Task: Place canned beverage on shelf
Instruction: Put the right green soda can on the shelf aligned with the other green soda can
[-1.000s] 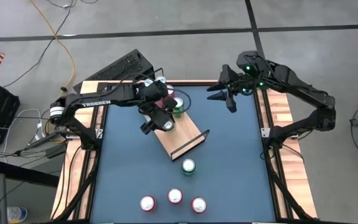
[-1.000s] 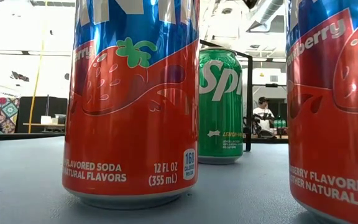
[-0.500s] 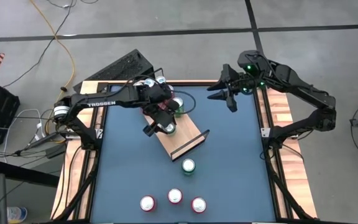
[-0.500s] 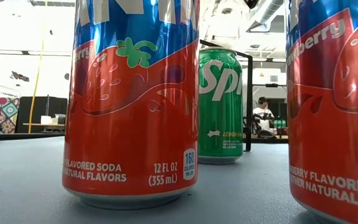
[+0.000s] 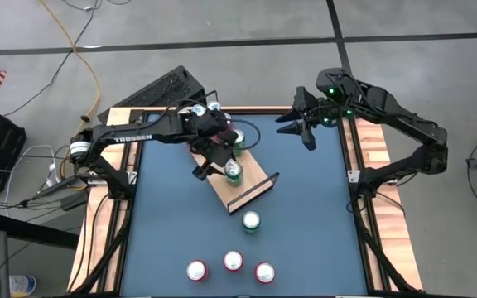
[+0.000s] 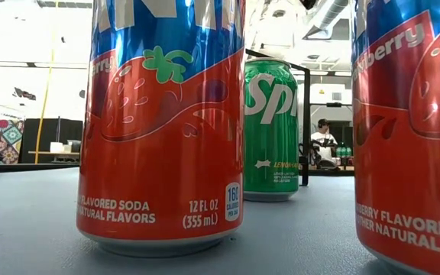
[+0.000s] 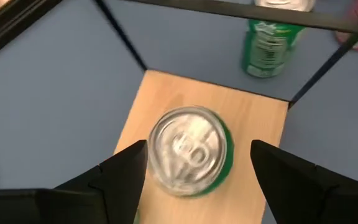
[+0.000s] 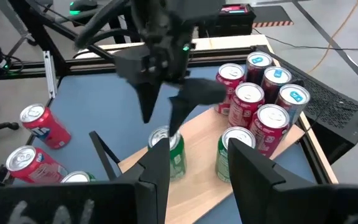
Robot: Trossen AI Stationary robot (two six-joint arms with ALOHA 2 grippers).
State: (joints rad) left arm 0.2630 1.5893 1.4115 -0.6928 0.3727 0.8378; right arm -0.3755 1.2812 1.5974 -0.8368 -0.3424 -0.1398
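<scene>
Above the shelf [image 5: 237, 180], near its middle, the left end effector [image 5: 219, 163] hung with its fingers spread apart, and a green can [image 5: 233, 170] stood upright on the board just below them. Left wrist view confirmed it: the green can [image 7: 189, 151] sat between the two dark fingers [image 7: 122, 171] with a clear gap only on the right, so nothing was gripped. Placement looked done or nearly so, judging by the can resting on wood.

The right end effector [image 5: 302, 128] waited well apart from the shelf, off to its right side, fingers apart, holding nothing.

Risks from here:
- A fingertip could clip the can's rim as the left arm lifts away, because the fingers straddled it closely; a tall narrow can would tip.
- A tipped can could knock the second green can [image 8: 232, 154] standing nearby on the same board, or roll off the shelf onto the counter [image 5: 305, 207].
- The cluster of red cans [image 8: 248, 99] crowded the shelf's far end, leaving little room to retreat that way.

Views compared:
- Right wrist view showed the placed can [image 8: 168, 152] side-on, upright, under the left end effector [image 8: 160, 109]; the high view gave only lids.
- Low view was filled by a red strawberry soda can [image 6: 161, 122] and a green can [image 6: 270, 130] off the shelf; it showed no arm at all.
- High view alone showed both arms at once.
</scene>
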